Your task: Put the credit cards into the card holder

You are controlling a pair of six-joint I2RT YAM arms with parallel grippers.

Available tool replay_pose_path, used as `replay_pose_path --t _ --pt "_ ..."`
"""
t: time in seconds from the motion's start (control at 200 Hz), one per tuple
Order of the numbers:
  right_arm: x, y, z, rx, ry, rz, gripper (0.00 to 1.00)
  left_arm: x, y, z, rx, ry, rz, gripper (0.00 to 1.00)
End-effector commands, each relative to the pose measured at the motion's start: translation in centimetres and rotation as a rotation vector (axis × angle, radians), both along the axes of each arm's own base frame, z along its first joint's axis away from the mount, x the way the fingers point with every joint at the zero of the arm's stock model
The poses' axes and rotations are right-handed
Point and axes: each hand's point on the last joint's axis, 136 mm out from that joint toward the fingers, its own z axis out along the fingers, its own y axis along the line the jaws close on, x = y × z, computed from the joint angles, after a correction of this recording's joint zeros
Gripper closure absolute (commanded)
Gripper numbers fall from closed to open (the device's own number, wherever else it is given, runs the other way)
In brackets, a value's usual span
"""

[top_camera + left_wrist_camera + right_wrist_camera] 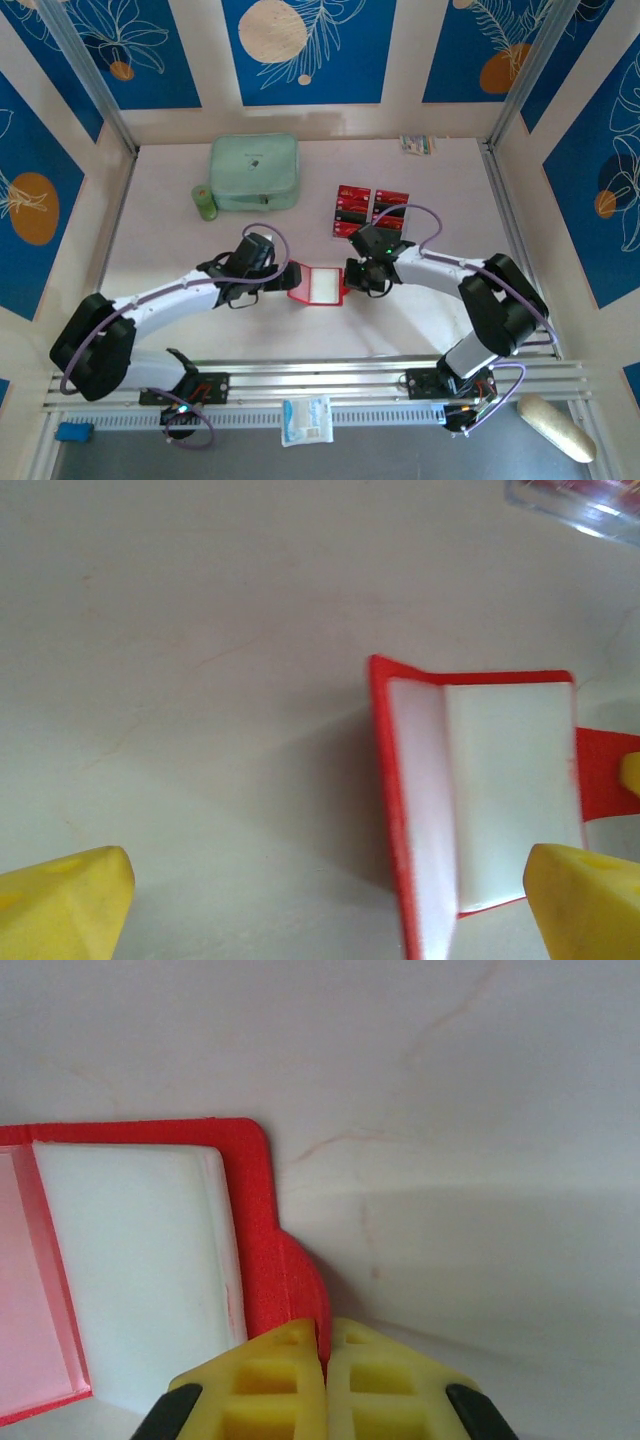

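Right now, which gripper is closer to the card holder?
Right. The right gripper is shut on the snap tab of the card holder, at its right edge; the left gripper hangs open at its left side.

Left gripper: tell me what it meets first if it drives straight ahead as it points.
Probably the flat red card holder, open with pale sleeves showing, right ahead of the open left gripper; depth is hard to judge.

Pale table (455, 215): open card holder (320, 285), credit cards (368, 208), mint-green case (254, 172), green cylinder (205, 203).
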Motion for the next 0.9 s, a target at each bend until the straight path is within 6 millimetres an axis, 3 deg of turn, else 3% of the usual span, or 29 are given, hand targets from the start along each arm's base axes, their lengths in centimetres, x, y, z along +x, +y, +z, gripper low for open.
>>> replay_pose_path --t 0.0,0.105,0.21,0.4,0.55,0.69,0.895 --pt "-0.6 -0.7 0.5 0.018 0.002 -0.006 0.88 0.2 -0.4 -0.2 0.017 -0.005 -0.025 0.00" --pt "-0.4 -0.9 2.2 0.044 -0.031 0.005 0.66 0.2 -0.7 -0.3 0.010 0.001 -0.032 0.00" --pt "0.8 -1.4 5.2 0.059 -0.108 0.030 0.56 0.3 -1.0 0.1 -0.001 -0.006 -0.036 0.00" --pt "4.4 -2.7 10.8 -0.018 -0.308 0.148 0.50 0.6 -1.4 1.3 -0.010 -0.029 -0.049 0.00" --pt "7.1 -1.4 13.8 -0.070 -0.437 0.349 0.46 1.0 -1.5 1.9 0.001 -0.043 -0.060 0.00" --pt "8.8 -1.0 13.7 -0.189 -0.423 0.554 0.48 1.1 -2.0 2.2 -0.007 -0.038 -0.075 0.00" --pt "11.5 -1.2 10.4 -0.394 -0.356 0.785 0.62 1.1 -2.5 2.3 -0.015 -0.025 -0.095 0.00"
